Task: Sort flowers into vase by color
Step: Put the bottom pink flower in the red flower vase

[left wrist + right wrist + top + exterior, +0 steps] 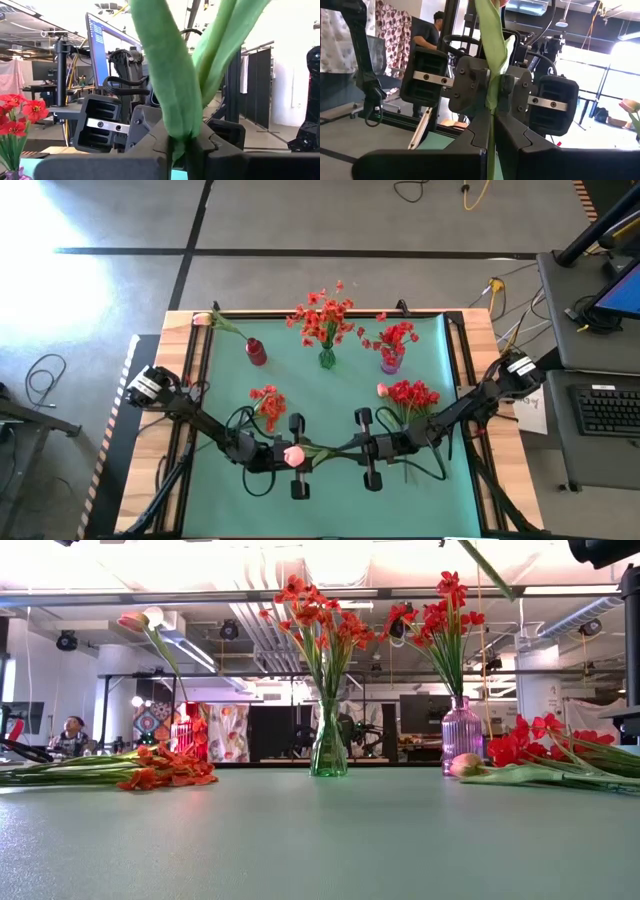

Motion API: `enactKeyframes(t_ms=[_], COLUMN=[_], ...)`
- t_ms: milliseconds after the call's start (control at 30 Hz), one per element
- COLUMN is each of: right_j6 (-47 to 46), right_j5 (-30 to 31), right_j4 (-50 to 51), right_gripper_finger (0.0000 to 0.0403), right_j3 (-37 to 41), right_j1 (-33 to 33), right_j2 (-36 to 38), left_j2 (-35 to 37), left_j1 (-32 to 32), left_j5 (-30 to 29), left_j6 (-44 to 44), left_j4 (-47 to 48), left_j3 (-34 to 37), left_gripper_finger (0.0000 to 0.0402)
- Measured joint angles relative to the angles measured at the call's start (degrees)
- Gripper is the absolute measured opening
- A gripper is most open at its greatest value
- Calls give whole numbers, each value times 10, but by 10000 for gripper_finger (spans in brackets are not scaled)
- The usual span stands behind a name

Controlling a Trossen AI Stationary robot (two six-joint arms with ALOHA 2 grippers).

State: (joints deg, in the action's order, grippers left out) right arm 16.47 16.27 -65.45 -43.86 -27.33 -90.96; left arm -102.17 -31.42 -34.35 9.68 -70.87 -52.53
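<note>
both tools meet over the front middle of the green surface. left tool and right tool each pinch the green stem of one pink flower, held between them.

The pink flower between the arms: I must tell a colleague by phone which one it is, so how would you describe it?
Start at the green mat and go to its front middle, where the two arms meet. The pink flower is held there above the mat, its green stem clamped by both the left end effector and the right end effector. Unlike the red and orange bunches lying nearby, it is single, pink and lifted.
</note>
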Motion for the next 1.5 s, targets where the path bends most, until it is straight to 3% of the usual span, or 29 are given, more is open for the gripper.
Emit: enactKeyframes(t_ms=[133,300,467,600,867,967,1100,1267,1400,1500], right_j6=[-18,-29,-37,-64,-95,-98,-107,-106,-107,-109], right_j5=[0,21,79,100,107,107,107,107,108,108], right_j4=[0,5,63,146,206,202,203,202,200,201], right_gripper_finger=[45,115,173,199,210,210,210,210,210,210], right_j3=[0,0,0,0,0,0,0,0,0,0], right_j1=[0,0,0,0,0,0,0,0,0,0], right_j2=[5,21,57,92,114,110,102,99,99,99], left_j2=[4,19,64,145,347,410,481,533,552,552], left_j1=[0,1,0,1,30,70,135,247,341,408], left_j5=[-16,-28,-87,-155,-277,-277,-256,-160,-121,-42], left_j6=[-3,5,8,1,-105,-138,-129,-94,-47,-23], left_j4=[1,12,105,266,726,835,910,939,955,955], left_j3=[0,1,1,-2,-37,-42,-44,-44,-44,-44], left_gripper_finger=[7,2,1,0,0,0,0,0,0,0])
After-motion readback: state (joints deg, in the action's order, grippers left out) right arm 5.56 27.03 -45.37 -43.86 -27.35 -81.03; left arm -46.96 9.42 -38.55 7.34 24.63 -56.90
